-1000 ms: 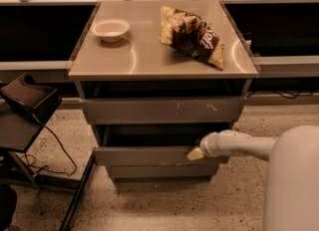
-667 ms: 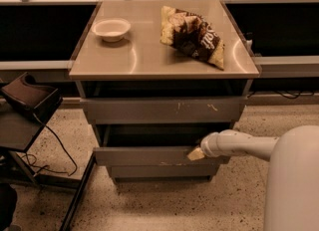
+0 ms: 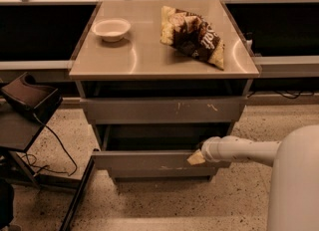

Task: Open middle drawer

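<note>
Table [image 3: 149, 60]: steel top, drawers beneath. Middle drawer [image 3: 144, 160], below the scratched front [image 3: 164, 109], stands pulled out. Bag [image 3: 192, 33] and bowl [image 3: 111, 28] lie on top. Pincer [image 3: 196, 159] touches the drawer's upper right edge; its grip cannot be told.

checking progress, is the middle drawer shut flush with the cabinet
No, the middle drawer front juts forward of the cabinet, dark gap above it, with the gripper at its top edge.
</note>
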Action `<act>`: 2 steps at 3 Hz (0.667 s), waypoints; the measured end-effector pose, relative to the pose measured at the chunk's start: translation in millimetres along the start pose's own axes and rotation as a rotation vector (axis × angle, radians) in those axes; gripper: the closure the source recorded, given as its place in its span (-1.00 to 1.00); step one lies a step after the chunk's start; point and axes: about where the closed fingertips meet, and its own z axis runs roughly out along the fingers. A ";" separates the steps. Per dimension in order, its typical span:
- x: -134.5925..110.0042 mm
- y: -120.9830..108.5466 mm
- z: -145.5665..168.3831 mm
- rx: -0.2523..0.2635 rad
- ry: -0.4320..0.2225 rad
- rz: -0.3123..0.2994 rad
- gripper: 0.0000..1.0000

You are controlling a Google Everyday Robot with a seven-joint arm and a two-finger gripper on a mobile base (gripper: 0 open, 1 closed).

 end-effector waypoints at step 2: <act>9.3 10.3 -10.1 0.007 -0.018 -0.010 1.00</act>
